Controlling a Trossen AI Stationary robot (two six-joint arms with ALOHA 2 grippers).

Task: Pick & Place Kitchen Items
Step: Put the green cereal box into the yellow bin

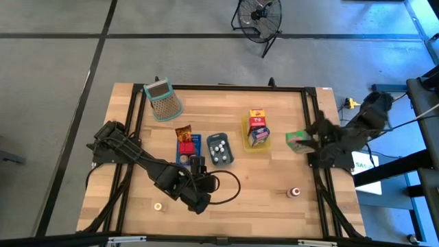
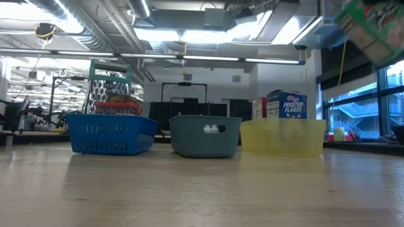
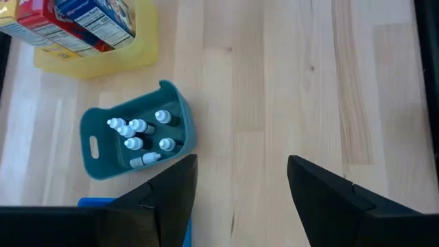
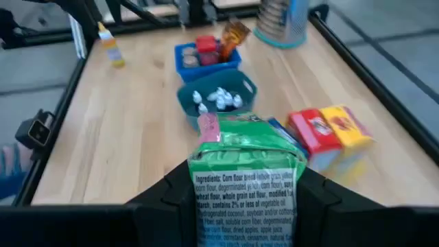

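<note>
Wooden table [image 1: 274, 206], black frame rails along its sides. Landmark: the grey-blue tray [image 1: 220, 149], roughly mid-table.

Left arm reaches in from the table's left edge. Left gripper [image 1: 199, 202] hangs over bare wood near the front edge, in front of the grey-blue tray. Its wrist view shows the fingers [image 3: 171, 192] spread apart with only tabletop between them; nothing held.

Right arm at the table's right edge. Right gripper [image 1: 306, 139] is clamped on a green carton [image 4: 247, 185], well right of the grey-blue tray, past the yellow tray [image 1: 252, 143]. The low view shows the carton lifted high off the table, which the high view does not make plain.

Teal-framed grater [image 1: 163, 99], tilted, behind and left of the grey-blue tray. Blue tray [image 1: 184, 152] just left of it, holding a red tin [image 4: 206, 46] and a brown packet [image 4: 233, 32].

Yellow tray just right, with red, yellow and blue cartons [image 1: 258, 127]. Only the low view reads the blue one: "FROSTED FLAKES". Right wrist view gives ingredient print on the green carton: "Corn flour, modified corn starch...".

Grey-blue tray holds tiny white round pieces [image 3: 140, 137]; left wrist view shows them as small white-capped bottles.

Small jar [image 1: 295, 192] on wood, right-front of the tray. Small round item [image 1: 158, 206] left-front; too small to identify.
</note>
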